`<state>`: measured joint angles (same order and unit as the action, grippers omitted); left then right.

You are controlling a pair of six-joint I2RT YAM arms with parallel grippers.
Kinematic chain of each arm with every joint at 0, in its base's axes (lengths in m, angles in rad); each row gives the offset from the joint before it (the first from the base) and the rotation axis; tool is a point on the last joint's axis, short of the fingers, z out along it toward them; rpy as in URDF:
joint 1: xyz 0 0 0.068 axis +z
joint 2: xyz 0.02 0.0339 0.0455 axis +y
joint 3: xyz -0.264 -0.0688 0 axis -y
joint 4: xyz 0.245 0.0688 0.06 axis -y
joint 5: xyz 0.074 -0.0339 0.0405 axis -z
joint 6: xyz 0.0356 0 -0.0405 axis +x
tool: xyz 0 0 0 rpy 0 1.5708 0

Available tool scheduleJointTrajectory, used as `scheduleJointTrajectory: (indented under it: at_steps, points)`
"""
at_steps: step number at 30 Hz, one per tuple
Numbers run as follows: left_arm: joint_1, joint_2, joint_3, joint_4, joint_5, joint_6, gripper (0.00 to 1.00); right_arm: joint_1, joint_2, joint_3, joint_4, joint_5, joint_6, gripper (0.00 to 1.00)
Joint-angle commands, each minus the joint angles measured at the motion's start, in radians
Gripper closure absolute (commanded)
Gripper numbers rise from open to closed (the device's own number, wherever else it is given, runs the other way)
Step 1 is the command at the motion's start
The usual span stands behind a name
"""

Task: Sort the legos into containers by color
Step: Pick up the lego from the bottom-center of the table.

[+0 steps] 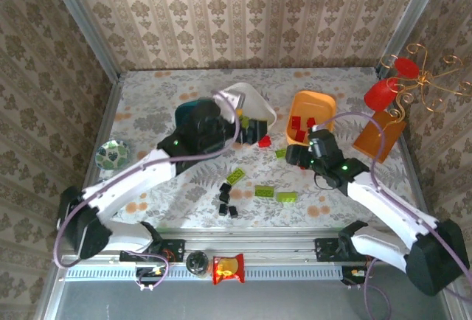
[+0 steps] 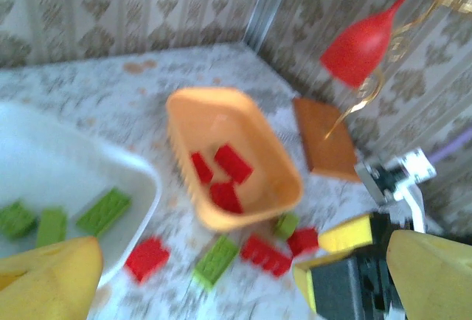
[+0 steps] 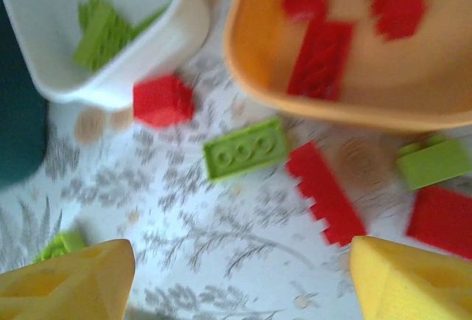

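The orange tub (image 1: 322, 103) (image 2: 276, 154) (image 3: 243, 54) holds three red bricks (image 2: 225, 176). Left of it, green bricks (image 3: 103, 32) lie in the white tub (image 1: 258, 102) (image 2: 140, 169) (image 3: 188, 10). My left arm hides part of the dark teal tub (image 1: 184, 116) (image 3: 18, 113). My left gripper (image 1: 234, 122) (image 2: 243, 290) hangs open over the white tub's near side, holding nothing. Open too, my right gripper (image 1: 299, 148) (image 3: 240, 283) hovers over loose red bricks (image 3: 326, 193) and a green plate (image 3: 245, 149) in front of the orange tub. More green legos (image 1: 264, 191) and black legos (image 1: 225, 198) lie mid-table.
An amber box (image 1: 377, 134) (image 2: 324, 136) and a red goblet (image 1: 382, 93) (image 2: 361, 43) on a gold wire stand are at the right. A patterned bowl (image 1: 112, 154) sits at the left edge. A snack packet (image 1: 228, 268) lies on the front rail.
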<state>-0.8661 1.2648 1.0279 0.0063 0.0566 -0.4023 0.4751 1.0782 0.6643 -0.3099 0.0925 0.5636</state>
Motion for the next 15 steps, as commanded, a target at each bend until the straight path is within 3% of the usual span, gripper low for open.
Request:
scheduleJointTrajectory:
  at_steps: [1, 9, 15]
  points:
    - [-0.039, -0.134, -0.148, -0.075, -0.158, 0.02, 0.0, 0.074, 0.08, 0.021, 0.015, -0.082, -0.062, 0.22]
    - [-0.063, -0.505, -0.424, -0.234, -0.294, -0.091, 0.0, 0.24, 0.288, 0.058, 0.054, -0.161, -0.115, 0.2]
    - [-0.064, -0.705, -0.547, -0.303, -0.353, -0.157, 0.0, 0.324, 0.41, 0.165, 0.122, -0.1, -0.076, 0.2]
